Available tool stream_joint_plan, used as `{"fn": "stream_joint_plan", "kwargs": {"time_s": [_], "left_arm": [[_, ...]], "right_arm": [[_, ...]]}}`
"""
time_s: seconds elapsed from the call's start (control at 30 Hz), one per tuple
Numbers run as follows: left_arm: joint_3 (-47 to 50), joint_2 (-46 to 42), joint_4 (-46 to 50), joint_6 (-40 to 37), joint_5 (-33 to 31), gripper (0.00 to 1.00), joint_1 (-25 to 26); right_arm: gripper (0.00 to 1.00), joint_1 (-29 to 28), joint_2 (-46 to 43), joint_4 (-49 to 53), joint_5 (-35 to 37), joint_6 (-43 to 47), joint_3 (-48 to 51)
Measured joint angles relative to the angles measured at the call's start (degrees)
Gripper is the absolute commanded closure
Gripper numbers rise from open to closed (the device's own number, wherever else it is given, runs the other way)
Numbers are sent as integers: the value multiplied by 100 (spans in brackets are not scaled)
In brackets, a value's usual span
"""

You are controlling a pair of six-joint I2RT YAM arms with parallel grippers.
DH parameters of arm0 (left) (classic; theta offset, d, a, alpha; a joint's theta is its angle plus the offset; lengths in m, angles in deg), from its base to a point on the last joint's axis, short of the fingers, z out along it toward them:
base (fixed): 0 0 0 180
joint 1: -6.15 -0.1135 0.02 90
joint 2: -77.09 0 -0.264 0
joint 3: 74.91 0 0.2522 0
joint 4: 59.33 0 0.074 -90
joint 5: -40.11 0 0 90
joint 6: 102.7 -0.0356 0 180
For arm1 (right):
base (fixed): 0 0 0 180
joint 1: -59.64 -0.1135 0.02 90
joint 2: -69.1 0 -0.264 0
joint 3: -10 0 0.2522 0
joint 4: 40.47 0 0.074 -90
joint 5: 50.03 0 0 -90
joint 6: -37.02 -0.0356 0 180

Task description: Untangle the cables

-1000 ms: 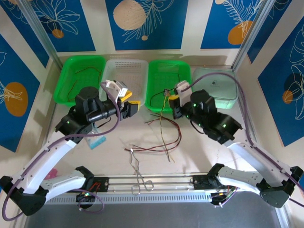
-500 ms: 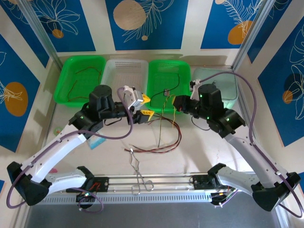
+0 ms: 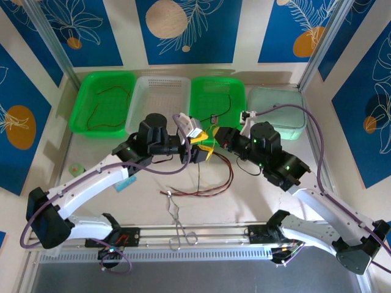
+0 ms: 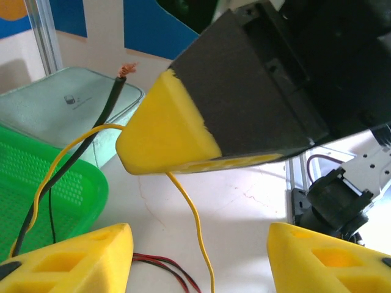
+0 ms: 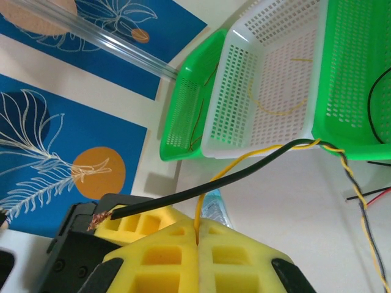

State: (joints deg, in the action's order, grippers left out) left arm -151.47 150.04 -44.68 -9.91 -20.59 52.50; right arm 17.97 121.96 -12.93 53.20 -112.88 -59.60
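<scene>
The cables (image 3: 211, 186) lie as a loose bundle of red and dark wires mid-table. My right gripper (image 5: 197, 229) is shut on a thin yellow cable (image 5: 232, 163), which twists round a black cable (image 5: 244, 162) with a bare copper end. In the left wrist view that yellow cable (image 4: 194, 213) hangs from the right gripper's yellow tip (image 4: 165, 137) down between my own fingers. My left gripper (image 4: 198, 247) is open around it, touching nothing. From above, the left gripper (image 3: 203, 148) and the right gripper (image 3: 217, 135) sit close together over the table's middle.
Along the back stand a green basket (image 3: 104, 101) with wires, a white basket (image 3: 162, 94), a second green basket (image 3: 217, 104) with a black wire, and a pale lidded box (image 3: 278, 110). Metal forceps (image 3: 178, 221) lie near the front rail.
My left arm has swung right and forward until its open gripper straddles the hanging yellow cable. The right gripper has shifted slightly left, still holding that cable.
</scene>
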Motion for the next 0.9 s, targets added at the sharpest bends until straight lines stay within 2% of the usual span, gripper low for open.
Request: {"fn": "stream_joint_plan", "kwargs": {"time_s": [0.23, 0.33, 0.4, 0.53, 0.6, 0.67, 0.7, 0.77, 0.9], "left_arm": [[74, 232, -389, 326, -105, 57, 120], [96, 299, -472, 404, -184, 74, 125], [96, 306, -476, 424, -251, 99, 136], [90, 304, -446, 236, -404, 100, 153], [7, 304, -271, 70, -498, 100, 153], [-138, 291, 31, -162, -590, 100, 153], [-227, 284, 210, -299, -645, 100, 153], [-426, 262, 581, -555, -741, 100, 153], [-802, 177, 1224, -1045, -909, 100, 153]], "right_arm": [[100, -2, -22, -341, 52, -262, 87], [100, -2, -26, -431, 50, -352, 90], [100, -2, -35, -459, 48, -396, 92], [100, -9, -103, -503, 46, -466, 136], [76, -13, -168, -492, 42, -474, 173], [58, -11, -286, -455, 50, -459, 232], [53, -9, -374, -407, 55, -444, 258], [48, 13, -590, -328, 70, -354, 315], [47, 129, -1097, -81, 114, -201, 424]]}}
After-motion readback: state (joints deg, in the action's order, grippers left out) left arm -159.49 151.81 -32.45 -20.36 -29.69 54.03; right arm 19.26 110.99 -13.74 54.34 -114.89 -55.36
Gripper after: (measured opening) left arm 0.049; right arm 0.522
